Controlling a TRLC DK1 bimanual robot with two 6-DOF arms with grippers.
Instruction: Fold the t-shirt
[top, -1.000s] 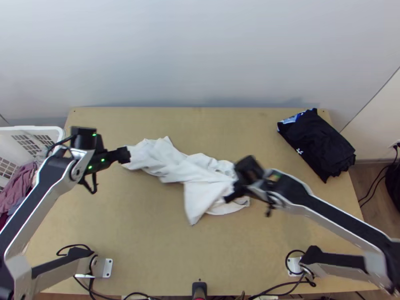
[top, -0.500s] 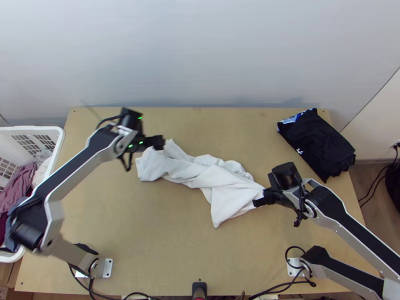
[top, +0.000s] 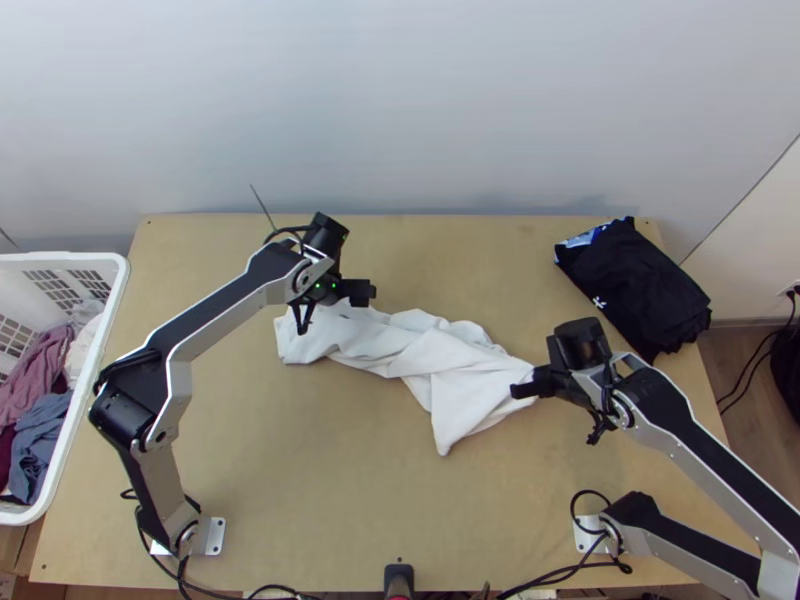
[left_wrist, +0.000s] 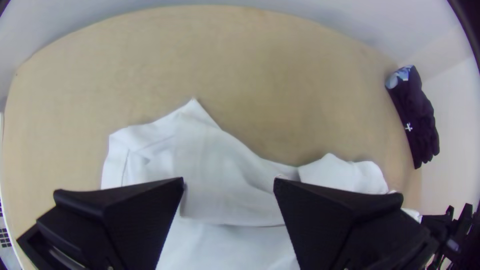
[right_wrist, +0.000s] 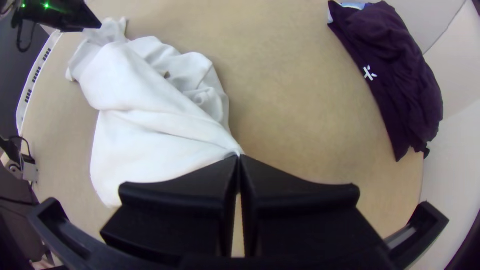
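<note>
- A white t-shirt (top: 470, 375) lies bunched and twisted across the middle of a light wooden desk (top: 300, 460). It stretches from 10 o'clock to 3 o'clock, with a loose corner (top: 444, 440) pointing to 5 o'clock.
- The right pincer (right_wrist: 239, 159) is closed on a gathered tip of the shirt at its 3 o'clock end.
- The left pincer (left_wrist: 230, 182) is spread wide above the shirt, toward 11 o'clock on the desk. Cloth shows between its fingers; whether they touch it, I cannot tell.
- The step in hand seems to be finding a second hold so the shirt can be opened out; folding proper has not begun.
- To do it well, the left pincer should go down gently and close on one clear edge or corner, perhaps the small peak (left_wrist: 194, 109), rather than a thick wad of layers.
- The right hold should stay firm but slack while that happens, since an early tug could slide the cloth away.
- Once both hold, an even lift and outward pull should loosen the twist before laying it flat.
- A dark folded garment (top: 640, 290) rests at 2 o'clock; a white laundry basket (top: 102, 345) stands at 9 o'clock.
</note>
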